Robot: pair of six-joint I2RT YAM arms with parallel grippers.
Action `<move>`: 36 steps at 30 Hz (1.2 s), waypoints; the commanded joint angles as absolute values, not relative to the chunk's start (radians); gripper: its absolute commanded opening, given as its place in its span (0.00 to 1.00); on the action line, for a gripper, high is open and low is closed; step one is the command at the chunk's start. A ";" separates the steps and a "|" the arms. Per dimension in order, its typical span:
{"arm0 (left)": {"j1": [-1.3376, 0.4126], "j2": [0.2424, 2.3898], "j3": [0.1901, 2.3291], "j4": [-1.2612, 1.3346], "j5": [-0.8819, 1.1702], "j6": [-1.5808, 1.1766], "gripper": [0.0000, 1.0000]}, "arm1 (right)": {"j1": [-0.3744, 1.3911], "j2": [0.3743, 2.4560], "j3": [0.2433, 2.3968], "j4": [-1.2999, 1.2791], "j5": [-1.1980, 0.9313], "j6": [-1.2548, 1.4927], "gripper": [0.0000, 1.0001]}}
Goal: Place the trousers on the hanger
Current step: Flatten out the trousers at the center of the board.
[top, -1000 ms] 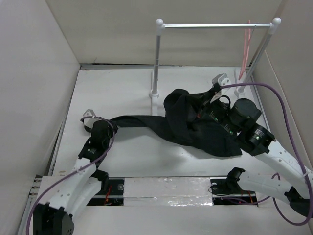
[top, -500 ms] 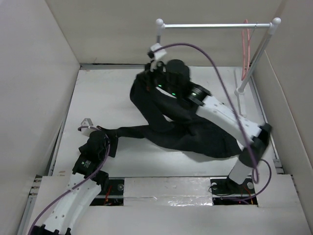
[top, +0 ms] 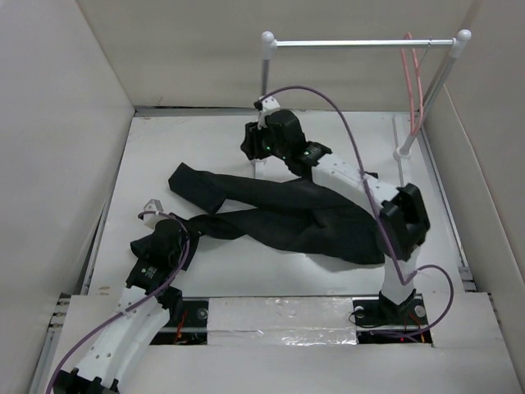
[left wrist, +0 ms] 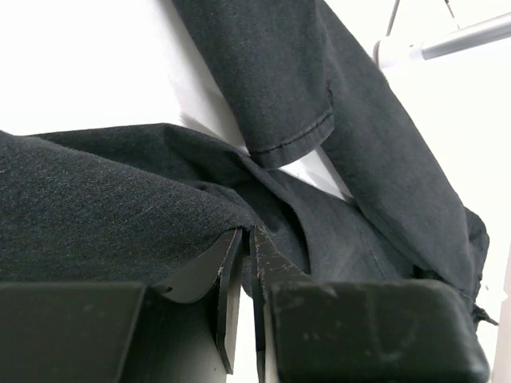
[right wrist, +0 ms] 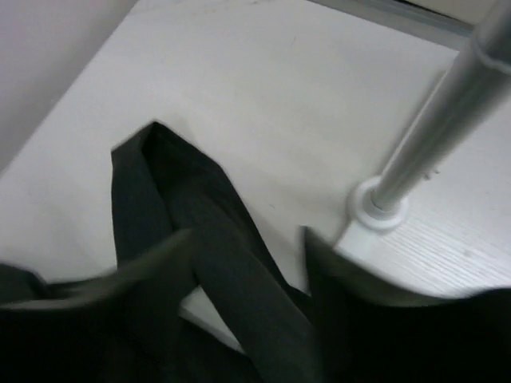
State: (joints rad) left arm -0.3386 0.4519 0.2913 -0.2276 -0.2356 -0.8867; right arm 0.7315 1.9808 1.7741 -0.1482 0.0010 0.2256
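Note:
The black trousers (top: 303,217) lie spread on the white table, with one leg end at the left (top: 184,176). My left gripper (top: 182,231) is shut on the other leg's end. In the left wrist view its jaws (left wrist: 246,243) pinch dark fabric (left wrist: 120,199). My right gripper (top: 256,152) hovers open and empty above the trousers by the rail's left post. In the right wrist view its blurred fingers (right wrist: 152,263) stand wide apart over a leg (right wrist: 231,263). The pink hanger (top: 414,74) hangs at the rail's right end.
The white rail (top: 361,42) stands at the back on two posts, its left base (top: 259,160) right by my right gripper. That post (right wrist: 435,128) also shows in the right wrist view. Walls enclose the table on the left, back and right.
My right arm swung from the right to the back left, dragging a trouser leg, then let go. That leg now lies flat at the left. My left gripper kept its hold.

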 commanded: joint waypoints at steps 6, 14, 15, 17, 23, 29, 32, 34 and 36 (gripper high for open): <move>-0.341 0.547 0.347 -0.114 -0.279 -0.825 0.25 | 0.814 1.589 1.240 0.161 -0.042 0.221 0.00; -0.341 0.632 0.563 -0.089 -0.364 -0.719 0.31 | 0.834 1.211 0.766 0.261 0.071 0.241 0.00; -0.341 0.655 0.574 -0.072 -0.365 -0.710 0.31 | 0.834 1.188 0.746 0.258 0.072 0.255 0.00; -0.341 0.768 0.623 -0.063 -0.383 -0.680 0.32 | 0.834 1.146 0.700 0.258 0.075 0.258 0.04; -0.397 0.926 0.699 -0.023 -0.322 -0.631 0.35 | 0.822 1.034 0.675 0.160 0.159 0.247 0.44; -0.572 1.264 0.817 -0.121 -0.471 -0.623 0.40 | 0.733 0.940 0.594 0.207 0.084 0.247 0.28; -0.612 1.360 0.880 -0.167 -0.563 -0.649 0.45 | 0.733 0.931 0.568 0.230 0.058 0.242 0.26; -0.612 1.405 0.899 -0.154 -0.598 -0.641 0.46 | 0.733 0.936 0.566 0.241 0.031 0.242 0.27; -0.612 1.454 0.929 -0.176 -0.623 -0.630 0.48 | 0.733 0.943 0.572 0.235 0.017 0.242 0.29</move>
State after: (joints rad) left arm -0.6197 1.4357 0.8577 -0.1448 -0.5068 -0.6426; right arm 0.7341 0.9466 0.5690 0.1658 0.0605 0.2512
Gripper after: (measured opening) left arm 0.473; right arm 0.286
